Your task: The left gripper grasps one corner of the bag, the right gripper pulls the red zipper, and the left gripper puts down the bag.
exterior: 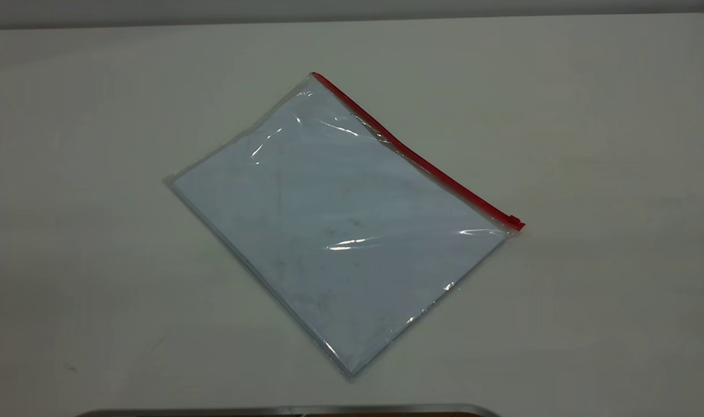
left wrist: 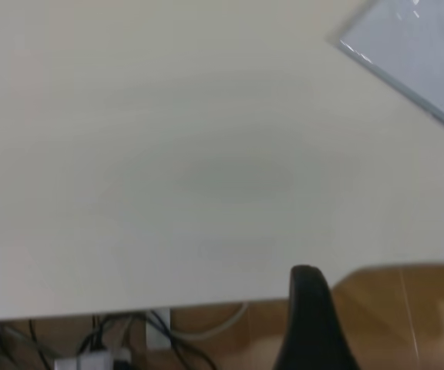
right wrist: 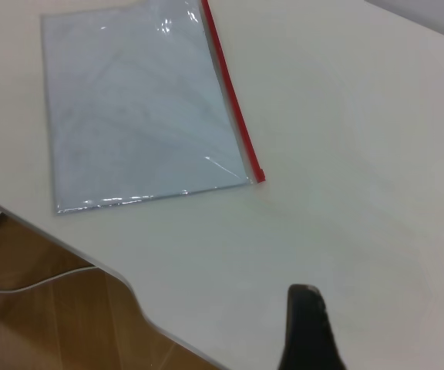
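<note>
The bag (exterior: pixel 340 226), a clear flat pouch with white paper inside, lies flat and diagonal in the middle of the white table. The red zipper (exterior: pixel 415 156) runs along its far right long edge, with the slider tab (exterior: pixel 514 222) at the right end. Neither gripper shows in the exterior view. The left gripper (left wrist: pixel 311 324) hovers over the table's edge, well apart from the bag's corner (left wrist: pixel 415 54). The right gripper (right wrist: pixel 305 327) hovers above bare table, apart from the bag (right wrist: pixel 137 116) and off the slider end (right wrist: pixel 258 176) of the zipper (right wrist: pixel 230 100).
The white table (exterior: pixel 589 116) surrounds the bag on all sides. A cutout sits at the near edge. The wrist views show the table's edge with wooden floor (right wrist: pixel 45 301) and cables (left wrist: pixel 99 347) below.
</note>
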You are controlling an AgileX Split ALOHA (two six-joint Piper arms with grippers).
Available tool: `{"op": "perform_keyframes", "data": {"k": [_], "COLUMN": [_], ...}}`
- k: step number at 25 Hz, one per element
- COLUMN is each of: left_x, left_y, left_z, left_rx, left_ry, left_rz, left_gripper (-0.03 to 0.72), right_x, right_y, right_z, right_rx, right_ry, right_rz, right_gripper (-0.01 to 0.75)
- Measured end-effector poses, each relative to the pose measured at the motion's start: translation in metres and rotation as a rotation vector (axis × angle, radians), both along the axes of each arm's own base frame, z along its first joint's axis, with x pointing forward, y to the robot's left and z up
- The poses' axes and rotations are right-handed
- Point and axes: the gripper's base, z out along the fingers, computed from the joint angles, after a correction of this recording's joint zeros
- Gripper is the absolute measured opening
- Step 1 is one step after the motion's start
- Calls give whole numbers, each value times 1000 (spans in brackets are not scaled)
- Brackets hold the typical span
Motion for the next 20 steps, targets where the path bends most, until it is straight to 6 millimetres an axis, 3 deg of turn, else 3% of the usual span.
{"op": "perform_keyframes", "data": {"k": [6, 20], "left_x": [-12, -12], "left_y": [0, 0], "left_z": [-1, -1], "left_rx": [-2, -3], "left_ry": [-88, -88], "left_rz": [16, 17], "left_gripper": [567, 567], "right_x": [0, 0], "right_y": [0, 0], "right_z": [0, 0], "right_rx": [0, 2], "right_ry": [0, -4], "right_rz": [0, -42], "right_gripper": [538, 538]}}
